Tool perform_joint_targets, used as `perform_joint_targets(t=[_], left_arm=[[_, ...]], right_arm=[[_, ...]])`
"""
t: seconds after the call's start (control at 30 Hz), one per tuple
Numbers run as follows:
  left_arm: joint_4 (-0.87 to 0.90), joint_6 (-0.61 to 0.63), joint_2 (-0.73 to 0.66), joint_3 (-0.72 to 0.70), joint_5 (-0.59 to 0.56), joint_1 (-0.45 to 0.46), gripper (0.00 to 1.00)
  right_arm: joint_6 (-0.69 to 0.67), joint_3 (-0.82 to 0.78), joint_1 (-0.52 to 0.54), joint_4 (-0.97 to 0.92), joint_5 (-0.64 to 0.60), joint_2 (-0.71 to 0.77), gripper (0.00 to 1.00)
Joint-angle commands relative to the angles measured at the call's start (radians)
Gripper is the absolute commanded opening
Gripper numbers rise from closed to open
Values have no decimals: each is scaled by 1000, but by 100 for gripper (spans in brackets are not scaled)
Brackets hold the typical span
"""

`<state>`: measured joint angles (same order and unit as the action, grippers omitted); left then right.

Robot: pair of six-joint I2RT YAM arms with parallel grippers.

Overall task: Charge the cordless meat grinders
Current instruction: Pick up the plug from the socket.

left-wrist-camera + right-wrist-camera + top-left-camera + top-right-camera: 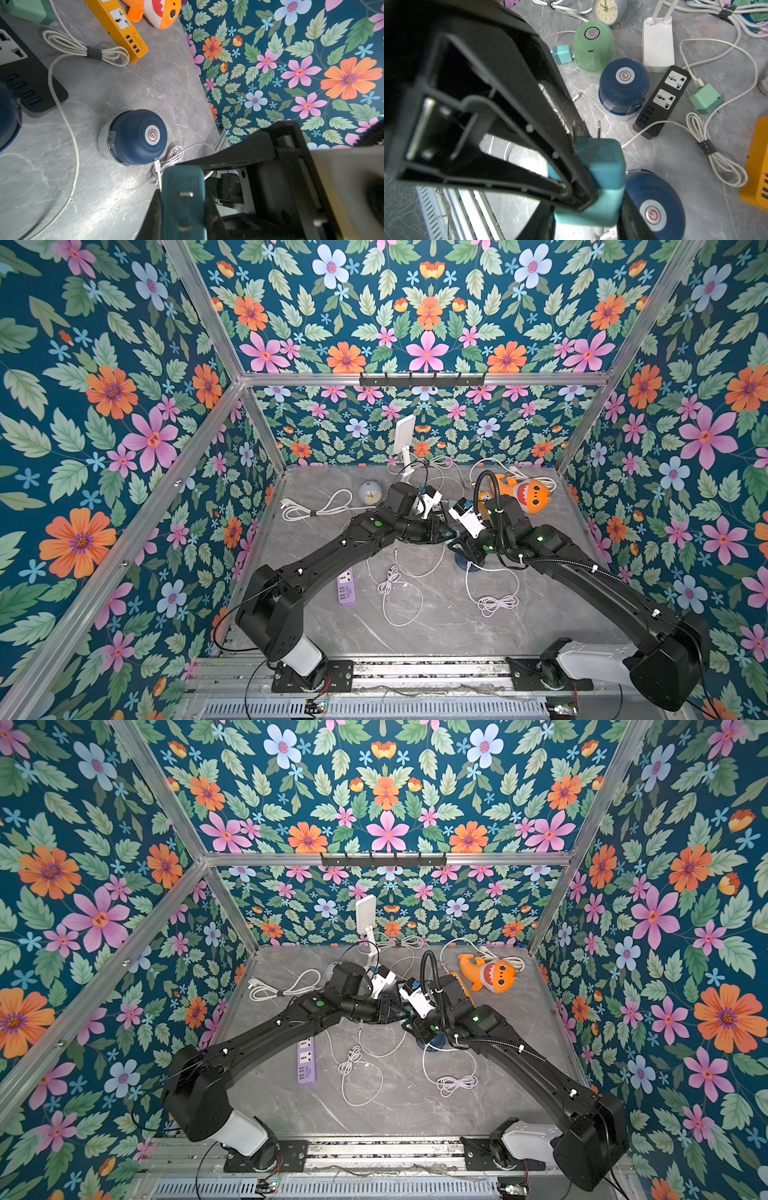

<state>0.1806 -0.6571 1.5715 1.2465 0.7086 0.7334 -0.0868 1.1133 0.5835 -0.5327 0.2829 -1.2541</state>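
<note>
Both pairs of jaws meet on one teal plug adapter. The right jaws look clamped on its paler base. The left jaws look closed on its darker end, with one finger lying right beside the prongs.

Two grips on so small a block is, I judge, the first risk. If either arm pulls away while the other is clamped, the adapter could twist or pop free. If one lets go before the other hold is firm, it drops. A finger that near the prongs could also foul the socket face at insertion.

Directly under the jaws stands a navy grinder. A white cable is bunched at its foot, with a plug end against its side; I cannot tell whether that end is seated. If the slack is short, moving the adapter could drag the grinder or pull the plug out.

Beyond the jaws the second navy grinder sits just beside the black power strip. Farther off is the pale green grinder. The strip lies loose on the worktop and may slide under a push.
</note>
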Motion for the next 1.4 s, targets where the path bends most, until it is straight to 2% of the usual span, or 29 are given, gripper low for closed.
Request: perform_joint_targets(t=[0.0, 0.07, 0.13, 0.23, 0.3, 0.4, 0.5, 0.7, 0.77, 0.87, 1.0, 1.23, 1.37], left_arm=[[-66, 12, -13, -32, 25, 0, 0], [-149, 1, -33, -71, 35, -3, 0], [-308, -53, -57, -129, 66, -13, 0], [-710, -213, -85, -238, 105, -36, 0], [-922, -299, -86, -277, 85, -44, 0], [-1166, -403, -47, -276, 64, -47, 0], [-1423, -530, 10, -266, 18, -49, 0], [-1784, -732, 183, -188, -101, -46, 0], [-1832, -758, 228, -169, -126, -44, 0], [-1817, -736, 250, -156, -144, -31, 0], [-1813, -728, 268, -162, -164, -21, 0], [-1789, -700, 290, -173, -181, -1, 0], [-1778, -687, 306, -171, -186, 7, 0]], right_arm=[[32, 13, -9, 13, 16, 31, 53], [65, 11, -38, 21, 46, 71, 63], [119, -2, -95, 56, 126, 124, 71], [275, -52, -282, 181, 386, 205, 76], [407, -107, -409, 309, 547, 248, 78], [568, -180, -537, 511, 688, 277, 80], [666, -218, -577, 640, 755, 268, 81], [905, -276, -577, 1004, 799, 197, 80], [1008, -293, -577, 1152, 808, 160, 80], [1114, -304, -576, 1305, 806, 104, 78], [1169, -298, -560, 1396, 807, 46, 77], [1161, -257, -494, 1403, 774, -16, 74], [1135, -236, -464, 1360, 726, -35, 69]])
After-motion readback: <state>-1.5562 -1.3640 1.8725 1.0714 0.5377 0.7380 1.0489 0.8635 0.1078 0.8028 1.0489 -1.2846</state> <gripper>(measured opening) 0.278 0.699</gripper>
